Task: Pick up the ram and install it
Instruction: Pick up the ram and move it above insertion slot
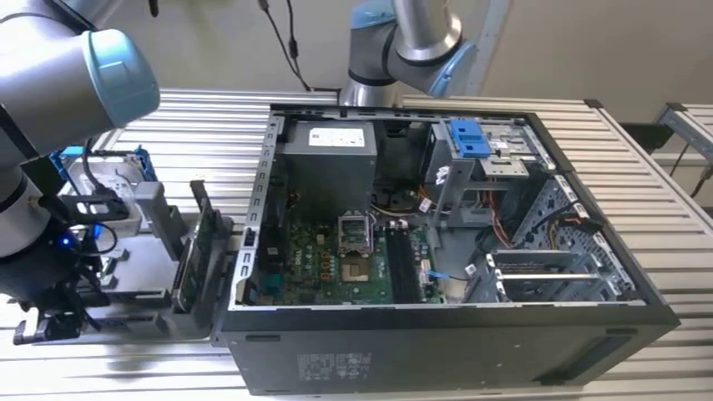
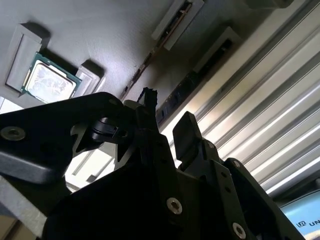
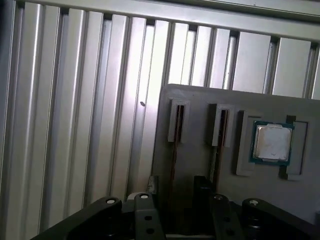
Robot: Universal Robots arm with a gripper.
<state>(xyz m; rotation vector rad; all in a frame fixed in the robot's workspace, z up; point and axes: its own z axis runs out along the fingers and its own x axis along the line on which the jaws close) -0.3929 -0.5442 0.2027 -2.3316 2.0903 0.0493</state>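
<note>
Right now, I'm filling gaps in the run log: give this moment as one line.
phase: pre-grasp | end effector: open, lined up with ram | ram: standing in gray holder slot, not lifted | computer case: open

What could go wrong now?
The open gripper straddles the ram, which stands thin on edge in the gray holder; an off-centre squeeze might tip or jam it. A second stick stands close beside, so the gripper could knock it.

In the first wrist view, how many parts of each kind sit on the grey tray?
Boards on edge: 2
Processor chip: 1
Total: 3
</note>
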